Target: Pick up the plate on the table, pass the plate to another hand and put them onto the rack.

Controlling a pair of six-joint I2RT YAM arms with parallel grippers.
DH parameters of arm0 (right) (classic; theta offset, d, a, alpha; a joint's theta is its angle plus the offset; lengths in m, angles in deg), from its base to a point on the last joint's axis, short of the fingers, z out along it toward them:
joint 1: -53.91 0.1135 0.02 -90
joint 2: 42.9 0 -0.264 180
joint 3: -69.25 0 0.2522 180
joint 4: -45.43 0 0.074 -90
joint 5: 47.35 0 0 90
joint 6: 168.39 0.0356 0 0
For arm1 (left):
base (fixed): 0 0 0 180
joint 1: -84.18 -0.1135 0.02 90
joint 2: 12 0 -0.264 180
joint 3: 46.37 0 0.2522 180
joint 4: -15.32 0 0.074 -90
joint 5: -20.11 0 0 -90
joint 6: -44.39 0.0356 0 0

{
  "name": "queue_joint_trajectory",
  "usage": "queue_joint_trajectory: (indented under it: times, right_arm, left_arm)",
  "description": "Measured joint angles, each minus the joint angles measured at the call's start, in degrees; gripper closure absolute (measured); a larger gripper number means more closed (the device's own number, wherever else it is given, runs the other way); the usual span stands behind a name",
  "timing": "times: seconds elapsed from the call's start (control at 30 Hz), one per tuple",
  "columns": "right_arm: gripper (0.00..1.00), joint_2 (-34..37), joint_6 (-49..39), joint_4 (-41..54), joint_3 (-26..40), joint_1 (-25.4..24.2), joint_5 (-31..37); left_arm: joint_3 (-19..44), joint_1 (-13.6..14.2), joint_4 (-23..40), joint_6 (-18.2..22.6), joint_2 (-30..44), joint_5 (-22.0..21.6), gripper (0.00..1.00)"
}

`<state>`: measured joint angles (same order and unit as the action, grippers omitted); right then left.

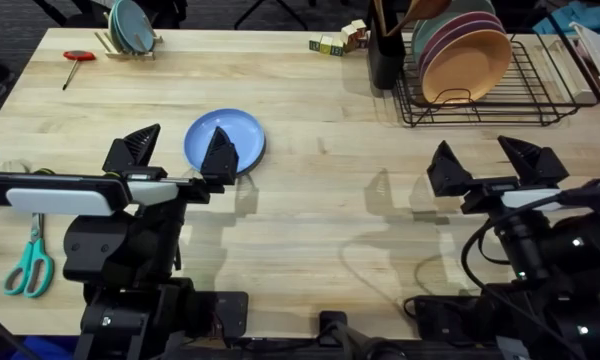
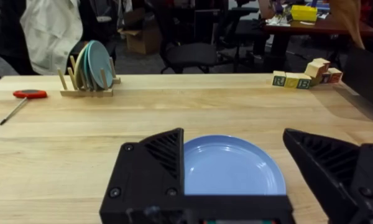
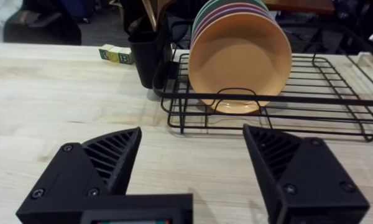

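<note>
looks like a robotics lab or shared workspace, big wooden plank table (image 1: 310, 200) with two black arms mounted at its edge, office chairs (image 2: 193, 56) and a cluttered desk (image 2: 298, 25) behind, cardboard box (image 2: 140, 40) on the floor, alphabet blocks (image 2: 304, 76) as props

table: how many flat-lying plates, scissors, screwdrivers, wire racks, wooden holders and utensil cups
light-blue plate: 1
scissors: 1
red-handled screwdriver: 1
black wire rack: 1
wooden plate holder: 1
black utensil cup: 1
total: 6
</note>
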<state>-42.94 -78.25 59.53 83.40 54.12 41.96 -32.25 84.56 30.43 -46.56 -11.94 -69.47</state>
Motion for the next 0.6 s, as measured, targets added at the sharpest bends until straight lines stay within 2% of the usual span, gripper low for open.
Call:
queue_joint_trajectory:
  times: [0.2, 0.6]
  right_arm:
    - [0.009, 0.0, 0.0, 0.3, 0.0, 0.0, 0.0]
    - [0.009, 0.0, 0.1, 0.2, 0.0, 0.0, 0.0]
  left_arm:
    - [0.0, 0.0, 2.2, 0.0, 0.0, 0.0, 0.008]
    - [0.0, 0.0, 2.6, 0.1, 0.0, 0.0, 0.008]
